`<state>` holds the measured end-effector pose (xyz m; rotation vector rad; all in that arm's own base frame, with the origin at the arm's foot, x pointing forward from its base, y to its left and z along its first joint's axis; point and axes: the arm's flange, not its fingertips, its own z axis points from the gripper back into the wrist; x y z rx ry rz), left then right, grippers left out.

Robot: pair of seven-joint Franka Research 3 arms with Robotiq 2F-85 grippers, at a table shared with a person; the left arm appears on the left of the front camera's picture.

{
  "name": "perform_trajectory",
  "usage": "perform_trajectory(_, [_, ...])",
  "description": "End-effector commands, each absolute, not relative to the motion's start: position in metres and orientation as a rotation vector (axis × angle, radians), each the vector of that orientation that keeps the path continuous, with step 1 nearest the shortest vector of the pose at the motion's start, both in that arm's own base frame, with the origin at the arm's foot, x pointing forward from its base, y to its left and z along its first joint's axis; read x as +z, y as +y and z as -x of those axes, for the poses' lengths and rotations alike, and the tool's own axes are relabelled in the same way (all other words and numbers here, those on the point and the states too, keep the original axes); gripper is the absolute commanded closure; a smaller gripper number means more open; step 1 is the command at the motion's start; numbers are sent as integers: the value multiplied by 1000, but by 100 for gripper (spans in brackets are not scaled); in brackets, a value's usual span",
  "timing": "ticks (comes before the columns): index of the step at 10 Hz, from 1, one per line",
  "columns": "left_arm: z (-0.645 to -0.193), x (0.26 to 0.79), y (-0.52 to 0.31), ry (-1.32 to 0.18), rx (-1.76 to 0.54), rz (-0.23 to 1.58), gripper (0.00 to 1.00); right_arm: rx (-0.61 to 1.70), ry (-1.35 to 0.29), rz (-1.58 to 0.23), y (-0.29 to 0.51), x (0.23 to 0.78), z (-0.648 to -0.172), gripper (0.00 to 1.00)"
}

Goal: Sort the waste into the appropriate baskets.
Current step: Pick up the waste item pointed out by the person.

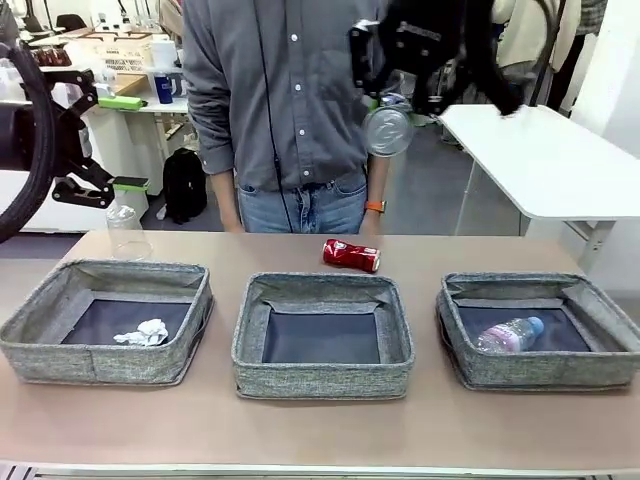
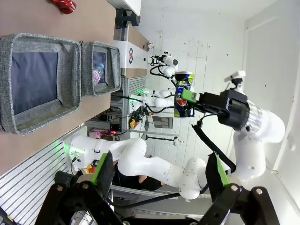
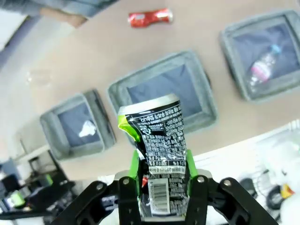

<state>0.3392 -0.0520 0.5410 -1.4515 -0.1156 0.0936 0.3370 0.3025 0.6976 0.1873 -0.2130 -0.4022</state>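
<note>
**Bright, Even Room Light; Softer Wrist Views**

Diffuse overhead light fills the front view. The desk (image 1: 320,430) shows only faint, soft shadows beside the baskets (image 1: 322,375), and the dark right arm (image 1: 440,45) looks soft. In the right wrist view the dark crushed can (image 3: 161,140) in the right end effector (image 3: 162,164) is sharp, while the desk beyond is hazy and washed out. The left wrist view's white wall (image 2: 262,56) glares, and straight lines bend towards the edges.

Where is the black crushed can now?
The black crushed can is clamped in the right hand, high over the table; the right wrist view shows the middle basket below it.
</note>
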Motion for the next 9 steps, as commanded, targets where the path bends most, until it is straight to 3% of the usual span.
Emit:
perform_trajectory(1, [-339, 544, -54, -123, 89, 1472, 0, -303, -271, -175, 323, 707, -340, 59])
perform_trajectory(9, [-339, 544, -54, -123, 89, 1472, 0, -172, -292, -280, 326, 758, -334, 59])
